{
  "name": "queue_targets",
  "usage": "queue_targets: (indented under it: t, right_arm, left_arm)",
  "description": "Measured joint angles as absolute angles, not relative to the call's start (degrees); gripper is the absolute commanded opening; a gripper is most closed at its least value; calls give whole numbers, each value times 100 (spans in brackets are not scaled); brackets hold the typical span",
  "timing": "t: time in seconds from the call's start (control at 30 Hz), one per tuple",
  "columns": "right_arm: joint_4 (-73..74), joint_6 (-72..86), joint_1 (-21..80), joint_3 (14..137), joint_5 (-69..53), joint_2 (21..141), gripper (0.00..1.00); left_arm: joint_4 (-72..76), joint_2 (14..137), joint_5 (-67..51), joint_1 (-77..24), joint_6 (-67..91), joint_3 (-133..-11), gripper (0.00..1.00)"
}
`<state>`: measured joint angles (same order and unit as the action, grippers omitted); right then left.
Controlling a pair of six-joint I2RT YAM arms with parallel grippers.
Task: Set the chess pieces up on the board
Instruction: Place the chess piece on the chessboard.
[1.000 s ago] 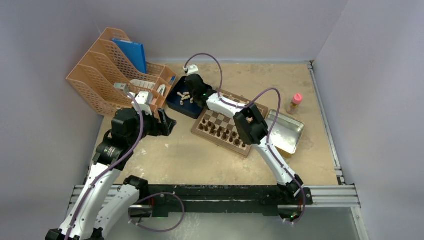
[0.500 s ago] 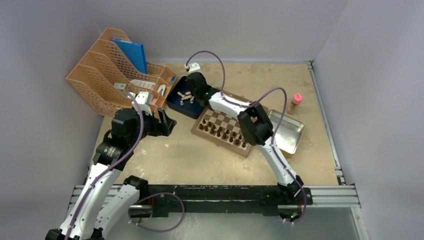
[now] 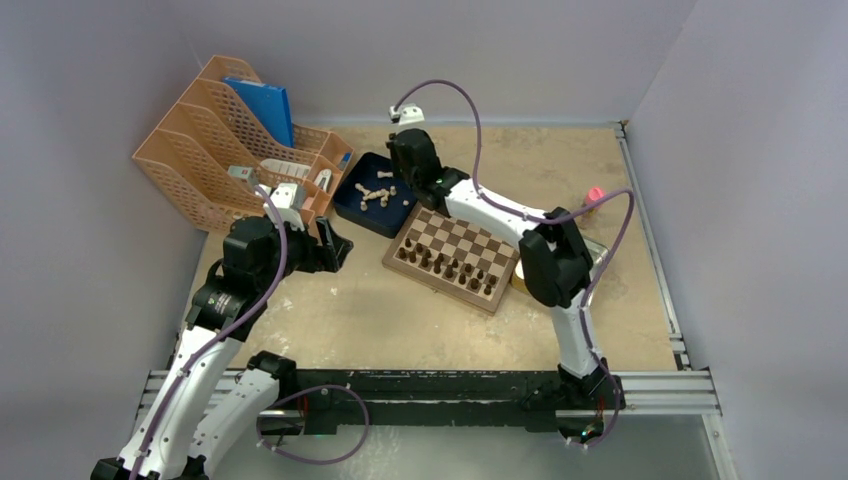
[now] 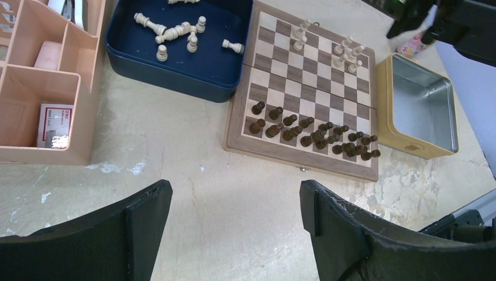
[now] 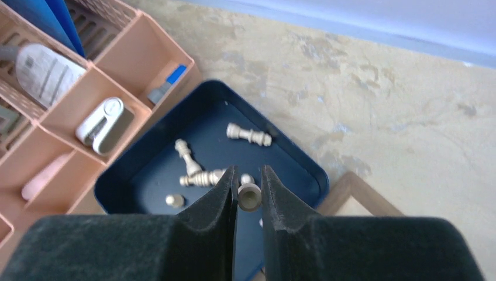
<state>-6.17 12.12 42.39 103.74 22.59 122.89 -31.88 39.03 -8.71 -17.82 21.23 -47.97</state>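
My right gripper [image 5: 249,187] is shut on a light beige chess piece [image 5: 249,197], held base-up above the dark blue tray [image 5: 313,170]. Several more light chess pieces [image 5: 248,135] lie tipped over in that tray. From above, the right gripper [image 3: 402,183] hangs over the tray's far right side, beside the board's [image 3: 455,240] far corner. Dark brown pieces [image 4: 310,134] fill the board's near rows. Several light pieces [image 4: 345,55] stand on the far rows. My left gripper [image 4: 234,199] is open over bare table, short of the board's near edge [image 4: 292,161].
A peach mesh desk organiser [image 3: 230,140] with small items stands at the back left, touching the tray [image 3: 358,212]. A yellow-rimmed metal tin [image 4: 421,105] sits right of the board. A pink-capped bottle [image 3: 593,196] stands behind it. Walls close the back and right.
The right gripper closed on a light piece in the tray, then lifted up and to the right with it; its elbow swung right over the tin. The left arm stayed still.
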Motion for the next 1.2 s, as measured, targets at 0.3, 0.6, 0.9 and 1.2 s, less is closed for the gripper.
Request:
queue_targets:
  t: [0.3, 0.6, 0.9, 1.2]
  right_arm:
    - [-362, 1621, 4187, 8910, 2705, 11192, 15]
    - [-110, 2244, 3361, 7277, 3138, 9795, 16]
    - [5, 2547, 2604, 6165, 3500, 8886, 17]
    - [-268, 2692, 2246, 5581, 3485, 8818, 17]
  left_arm:
    - [-3188, 3898, -873, -1782, 2123, -4797, 80]
    - [-3183, 3865, -917, -1782, 2123, -4797, 80]
    - [-3181, 3896, -1052, -1782, 2123, -4797, 80]
    - [-3179, 3887, -1135, -1782, 2123, -4797, 80]
